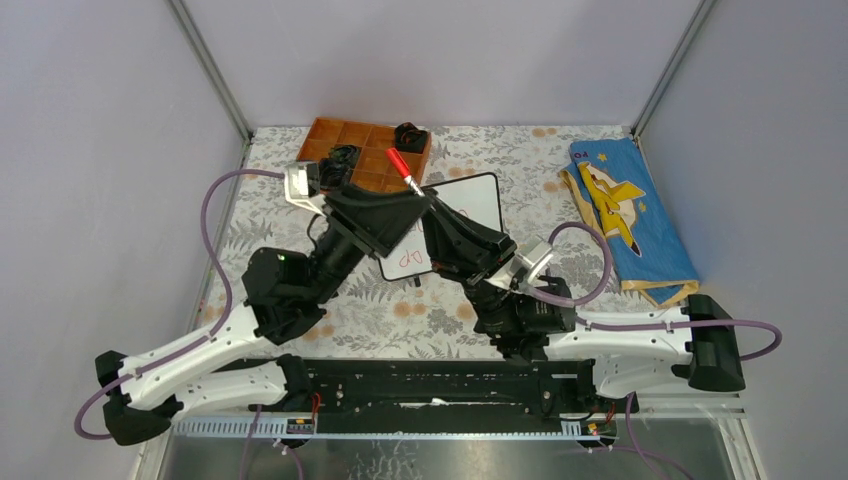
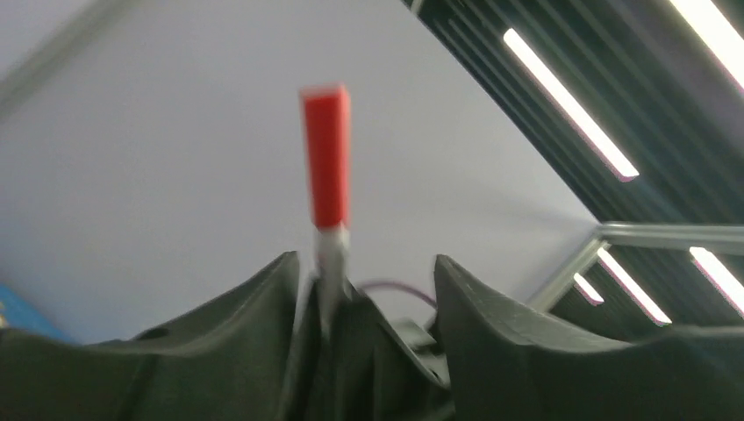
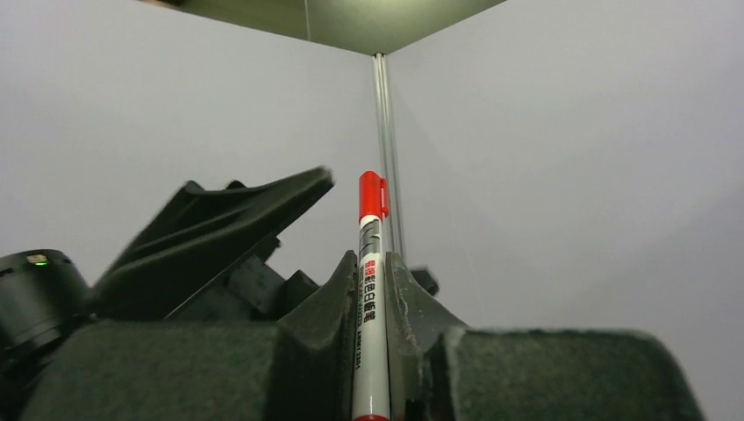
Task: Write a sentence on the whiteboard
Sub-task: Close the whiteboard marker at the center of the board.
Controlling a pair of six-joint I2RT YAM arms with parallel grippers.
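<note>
The arms [image 1: 372, 222] hide most of the whiteboard [image 1: 478, 203] and sentence [image 1: 413, 259].

Mid-table, partly under both arms: whiteboard [image 1: 472, 203], with the sentence [image 1: 412, 258] mostly hidden, apparently near its front left corner. Just behind and to the left, against the back edge: compartment tray [image 1: 330, 133], a small object [image 1: 410, 133] in its back right cell; marker [image 1: 403, 170] tilted above the tray's front right corner, clamped in the right gripper [image 1: 428, 198]. Far right, well apart from the board: folded cloth [image 1: 630, 215].

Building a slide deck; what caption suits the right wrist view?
Right claw clamps a red-capped marker, cap outward, left arm close beside it.
</note>
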